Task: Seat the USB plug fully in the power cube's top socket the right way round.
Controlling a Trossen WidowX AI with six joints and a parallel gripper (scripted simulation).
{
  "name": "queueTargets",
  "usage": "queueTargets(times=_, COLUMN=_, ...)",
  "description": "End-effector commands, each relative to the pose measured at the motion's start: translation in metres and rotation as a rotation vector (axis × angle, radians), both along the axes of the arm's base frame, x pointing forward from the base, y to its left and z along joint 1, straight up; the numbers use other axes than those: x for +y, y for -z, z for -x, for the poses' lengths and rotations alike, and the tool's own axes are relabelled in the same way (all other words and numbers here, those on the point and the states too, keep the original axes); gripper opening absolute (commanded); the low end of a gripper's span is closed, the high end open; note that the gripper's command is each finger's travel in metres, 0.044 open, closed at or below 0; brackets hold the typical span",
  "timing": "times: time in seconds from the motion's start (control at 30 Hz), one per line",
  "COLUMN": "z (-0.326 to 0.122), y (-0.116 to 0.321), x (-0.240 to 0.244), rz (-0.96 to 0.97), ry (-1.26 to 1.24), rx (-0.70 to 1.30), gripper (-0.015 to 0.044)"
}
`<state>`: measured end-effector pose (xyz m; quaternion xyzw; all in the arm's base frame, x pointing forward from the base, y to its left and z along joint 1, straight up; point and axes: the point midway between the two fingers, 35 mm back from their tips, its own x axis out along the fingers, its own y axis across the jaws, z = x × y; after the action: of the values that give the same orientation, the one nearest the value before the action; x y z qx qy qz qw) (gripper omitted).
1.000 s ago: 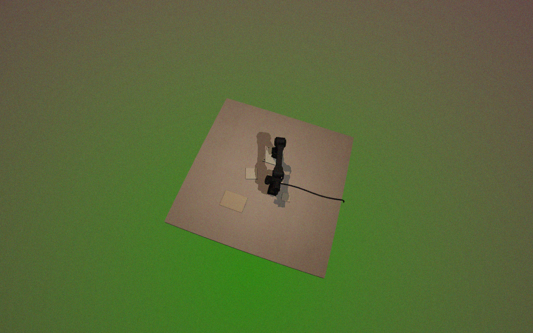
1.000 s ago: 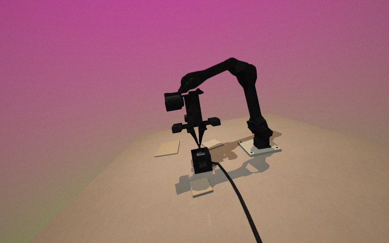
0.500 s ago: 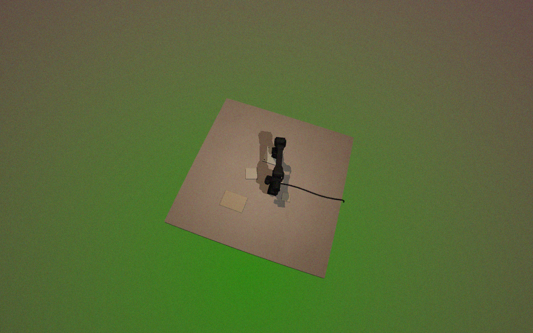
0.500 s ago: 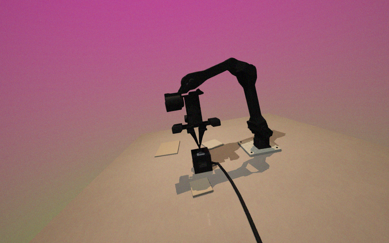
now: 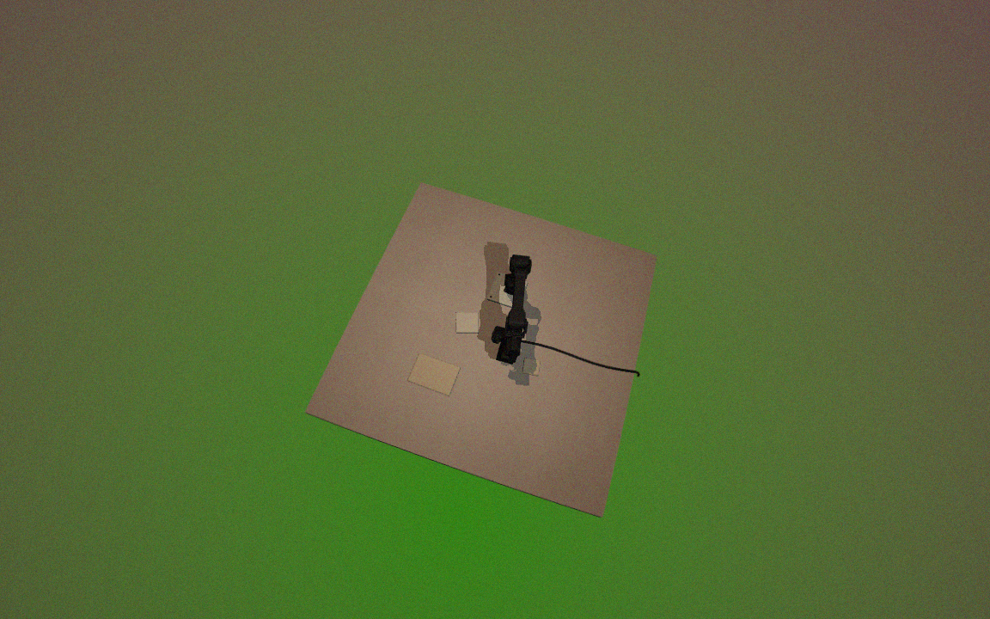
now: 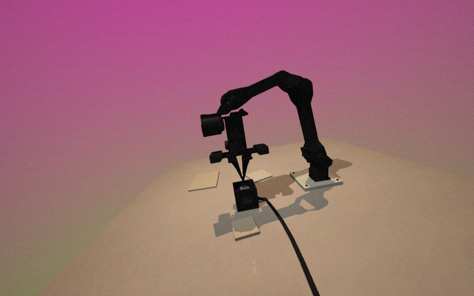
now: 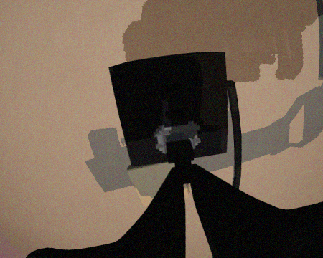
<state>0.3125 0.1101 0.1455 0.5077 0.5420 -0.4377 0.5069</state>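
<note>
The black power cube stands on the table with its socket on top. The socket has a pale metallic rim. My gripper points down over the cube's top and is shut on the USB plug. The plug shows in the wrist view as a small dark block at the fingertips, overlapping the near side of the socket. Its metal end is hidden, so how deep it sits and which way round it is cannot be told. In the top view the arm hides the cube and plug.
A black cable runs from the cube's side to the table edge. Flat pale tiles lie around: a large one, a small one and another near the cube.
</note>
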Motion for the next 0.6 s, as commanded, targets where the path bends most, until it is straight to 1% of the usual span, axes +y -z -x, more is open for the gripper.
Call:
queueTargets(times=0.0, z=0.0006, y=0.0018, x=0.0003, rz=-0.002, ry=-0.004, rx=0.003, gripper=0.0000)
queueTargets(times=0.57, z=0.0006, y=0.0038, x=0.0003, rz=-0.002, ry=-0.004, rx=0.003, gripper=0.0000)
